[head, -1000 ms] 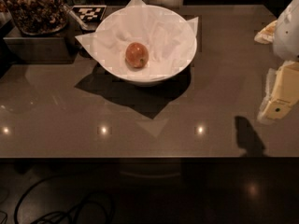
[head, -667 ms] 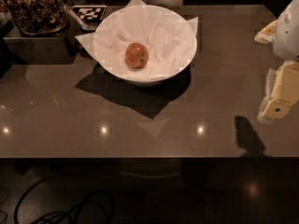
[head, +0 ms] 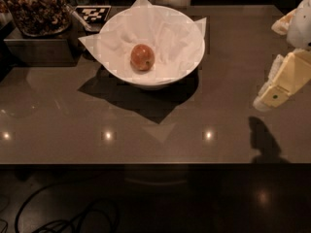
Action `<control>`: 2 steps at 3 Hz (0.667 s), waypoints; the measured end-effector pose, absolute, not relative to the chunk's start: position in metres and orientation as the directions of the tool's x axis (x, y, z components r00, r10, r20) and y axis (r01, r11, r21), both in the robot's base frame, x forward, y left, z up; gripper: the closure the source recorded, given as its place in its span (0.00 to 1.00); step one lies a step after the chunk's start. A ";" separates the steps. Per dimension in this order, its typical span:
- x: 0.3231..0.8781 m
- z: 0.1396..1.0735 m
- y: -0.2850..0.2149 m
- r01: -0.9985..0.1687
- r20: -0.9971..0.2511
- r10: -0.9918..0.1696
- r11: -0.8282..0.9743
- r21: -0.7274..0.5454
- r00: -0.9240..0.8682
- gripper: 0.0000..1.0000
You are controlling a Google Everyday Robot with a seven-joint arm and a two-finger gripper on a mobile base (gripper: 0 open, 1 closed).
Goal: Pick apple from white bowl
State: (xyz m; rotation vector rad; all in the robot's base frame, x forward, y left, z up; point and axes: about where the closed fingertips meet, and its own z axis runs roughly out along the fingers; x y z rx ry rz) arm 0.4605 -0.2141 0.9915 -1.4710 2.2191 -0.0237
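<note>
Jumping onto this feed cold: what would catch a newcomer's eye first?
The big white bowl, lined with crumpled paper, sits at the back centre of the dark table, with a small red-orange apple alone in its middle. The cream-coloured gripper hangs at the right edge, well clear of the bowl, casting a shadow on the table. A clear container of brown nuts stands at the back left.

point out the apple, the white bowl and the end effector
apple (head: 142, 57), camera view, centre of its skin
white bowl (head: 156, 83), camera view, front outer wall
end effector (head: 271, 95), camera view, far right, its lower tip
</note>
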 end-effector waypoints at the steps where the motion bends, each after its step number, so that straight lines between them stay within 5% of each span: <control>1: 0.488 0.999 -0.215 -0.777 -0.549 -0.719 0.602 -0.186 -0.426 0.00; 2: 0.519 1.004 -0.197 -0.743 -0.705 -0.557 0.666 -0.062 -0.440 0.00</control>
